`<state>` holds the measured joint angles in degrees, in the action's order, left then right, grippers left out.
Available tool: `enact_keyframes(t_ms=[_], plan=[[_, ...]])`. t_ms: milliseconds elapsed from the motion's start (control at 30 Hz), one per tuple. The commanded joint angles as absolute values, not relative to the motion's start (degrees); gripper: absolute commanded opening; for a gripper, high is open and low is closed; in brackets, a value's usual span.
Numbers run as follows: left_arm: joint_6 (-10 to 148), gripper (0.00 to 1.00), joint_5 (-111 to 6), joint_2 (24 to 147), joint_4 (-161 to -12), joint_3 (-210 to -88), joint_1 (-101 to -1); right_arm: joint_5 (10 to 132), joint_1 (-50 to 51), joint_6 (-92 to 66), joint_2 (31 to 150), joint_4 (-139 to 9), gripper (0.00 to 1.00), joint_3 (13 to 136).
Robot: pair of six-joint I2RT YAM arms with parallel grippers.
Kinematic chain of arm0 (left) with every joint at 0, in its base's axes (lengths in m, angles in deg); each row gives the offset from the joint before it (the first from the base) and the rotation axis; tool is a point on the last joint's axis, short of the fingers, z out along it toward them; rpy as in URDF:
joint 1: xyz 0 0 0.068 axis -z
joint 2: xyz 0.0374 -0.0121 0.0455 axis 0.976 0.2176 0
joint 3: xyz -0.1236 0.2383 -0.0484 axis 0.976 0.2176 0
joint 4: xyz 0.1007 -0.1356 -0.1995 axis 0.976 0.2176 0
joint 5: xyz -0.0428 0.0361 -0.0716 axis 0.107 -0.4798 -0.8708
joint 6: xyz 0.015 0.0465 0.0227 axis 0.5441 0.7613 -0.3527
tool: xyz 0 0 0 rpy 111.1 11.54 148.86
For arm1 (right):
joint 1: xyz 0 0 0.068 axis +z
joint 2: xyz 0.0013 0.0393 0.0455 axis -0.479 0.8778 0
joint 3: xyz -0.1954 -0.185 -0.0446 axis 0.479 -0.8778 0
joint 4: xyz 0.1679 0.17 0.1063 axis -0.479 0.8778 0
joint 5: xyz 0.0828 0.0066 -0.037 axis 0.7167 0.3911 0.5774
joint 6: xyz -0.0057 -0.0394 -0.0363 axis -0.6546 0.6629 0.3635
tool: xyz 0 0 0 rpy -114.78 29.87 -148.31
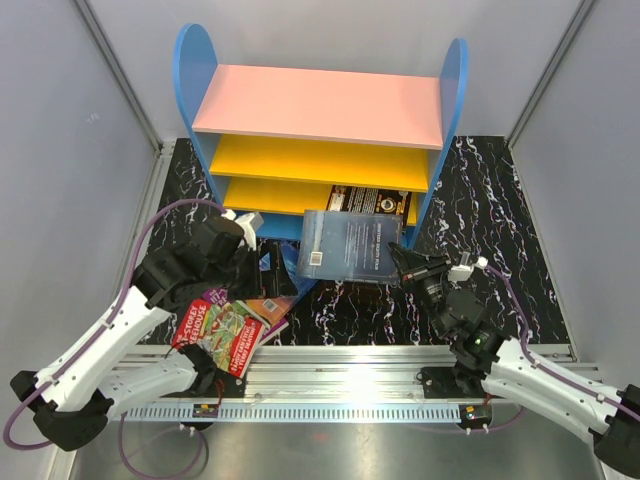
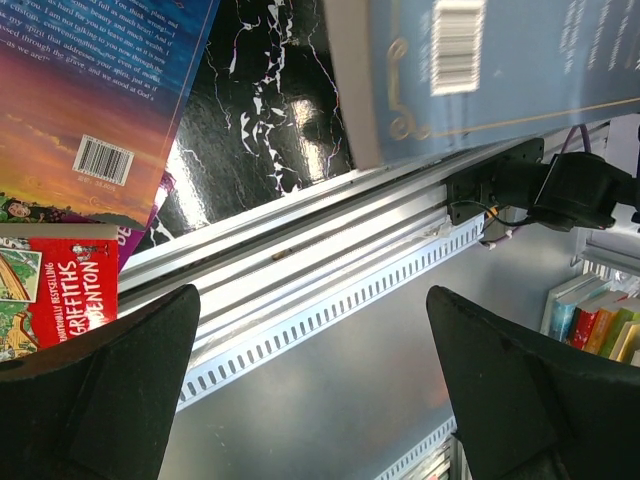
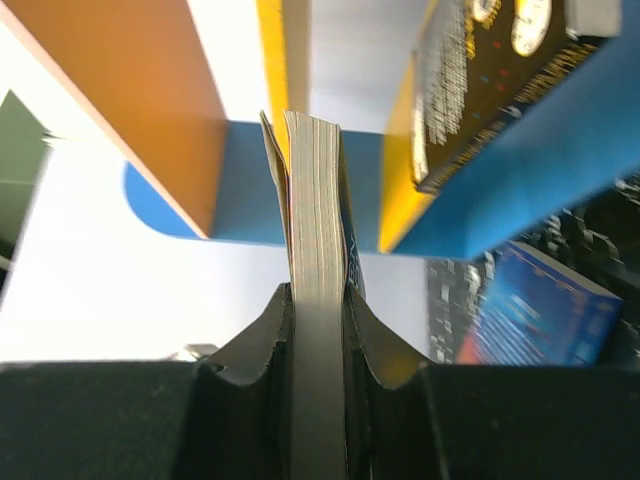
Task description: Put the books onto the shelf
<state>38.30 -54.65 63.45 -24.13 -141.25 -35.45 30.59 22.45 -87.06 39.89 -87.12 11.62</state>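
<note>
Right gripper (image 3: 318,330): my fingers are clamped on one edge of a slate-blue paperback (image 1: 350,245), back cover and barcode facing up. The wrist view shows the page block edge-on between the pads. The book hangs just in front of the small shelf with blue round-topped sides, a pink top board and yellow boards (image 1: 320,105), low down near its lower openings. I cannot tell whether its far edge touches a board yet.

Left gripper (image 2: 312,300): fingers wide apart and holding nothing, over the near edge of the black marbled table (image 2: 260,90).

Already shelved: a black paperback with gold ornament (image 1: 372,202) lies flat on a yellow board, toward the right side panel. On the table at my left are a red cartoon-cover paperback (image 1: 215,328), a purple one showing beneath it (image 2: 143,230) and a blue-and-orange paperback (image 2: 90,80).

Judgement, step in hand: feed the slate-blue book into a shelf opening.
- I grip one edge only, so the free end may droop. Keep the wrist level and move slowly.
- Line the leading edge up with a gap between boards before pushing, as a board front would catch it.
- Aim left of the black book, or slide in cleanly on top of it, so I don't shove it.
- Open the fingers only once most of the book rests on a board.
- Keep the left arm back, out of the path.
</note>
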Motion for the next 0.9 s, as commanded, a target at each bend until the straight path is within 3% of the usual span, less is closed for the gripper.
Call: enact_keyframes(t_ms=[0, 133, 433, 867], plan=[[40.26, 0.99, -55.77, 62.51, -25.36, -141.04, -35.68, 28.41, 21.39, -90.27, 41.19, -108.33, 0.00, 12.03], [41.40, 0.99, -56.03, 62.69, -25.18, -140.86, -35.68, 26.40, 21.12, -87.38, 39.88, -100.35, 0.00, 15.19], [43.69, 0.99, -56.82, 63.04, -24.31, -140.60, -35.68, 26.47, 13.31, -92.11, 39.26, -101.39, 0.00, 11.51], [46.33, 0.98, -57.26, 64.62, -23.51, -141.65, -35.94, 38.94, 6.00, -93.09, 57.97, -106.14, 0.00, 17.56]])
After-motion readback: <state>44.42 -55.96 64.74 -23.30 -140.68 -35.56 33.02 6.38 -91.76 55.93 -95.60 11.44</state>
